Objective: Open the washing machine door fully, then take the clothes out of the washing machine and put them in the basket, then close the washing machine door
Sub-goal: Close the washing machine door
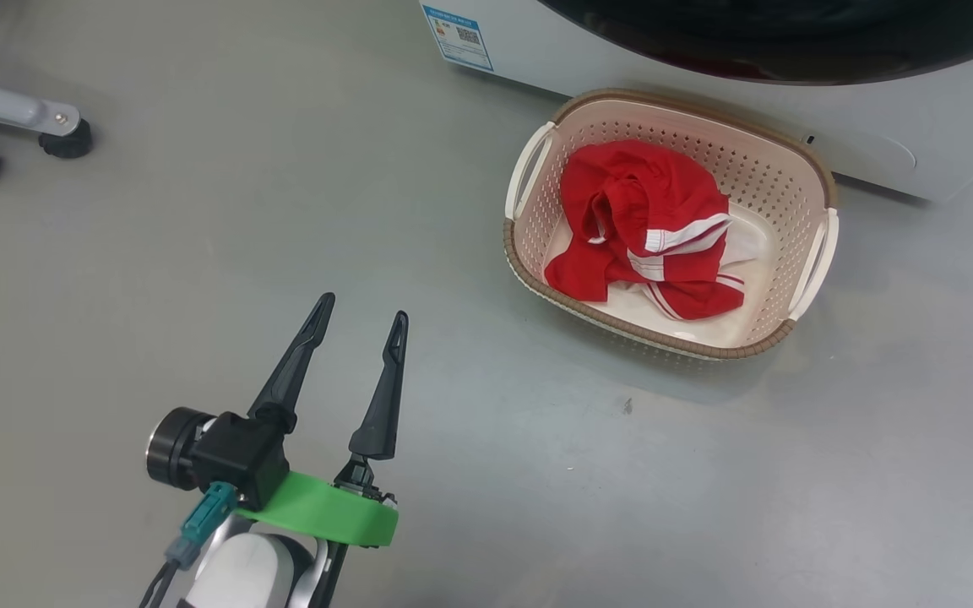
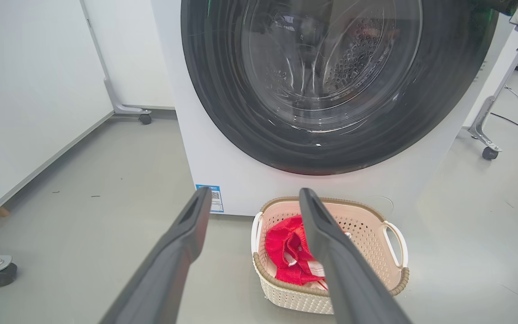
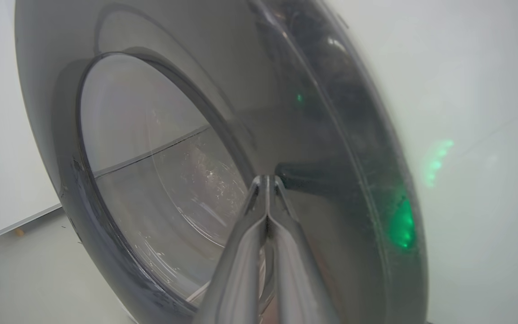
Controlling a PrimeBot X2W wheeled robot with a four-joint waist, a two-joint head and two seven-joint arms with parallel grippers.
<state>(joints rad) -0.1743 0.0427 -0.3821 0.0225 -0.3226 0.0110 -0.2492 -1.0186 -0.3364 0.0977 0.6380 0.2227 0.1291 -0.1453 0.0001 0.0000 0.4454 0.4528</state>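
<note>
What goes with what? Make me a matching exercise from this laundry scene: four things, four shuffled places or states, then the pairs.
Things:
1. clothes
2. basket
3. left gripper
4. right gripper

Places or states:
A. shut, pointing at the door
B. on the floor in front of the washing machine
C. open, over the floor
D. lying in the basket

Pairs: 1-D, 2-B, 3-C, 4-A

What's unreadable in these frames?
Door: top cut by left wrist view's edge; latched or not, cannot tell.
Right gripper: right wrist view blurred; jaws' contact with door unclear.
Clothes: left wrist view, left gripper hides part.
Label: head view, print too small.
</note>
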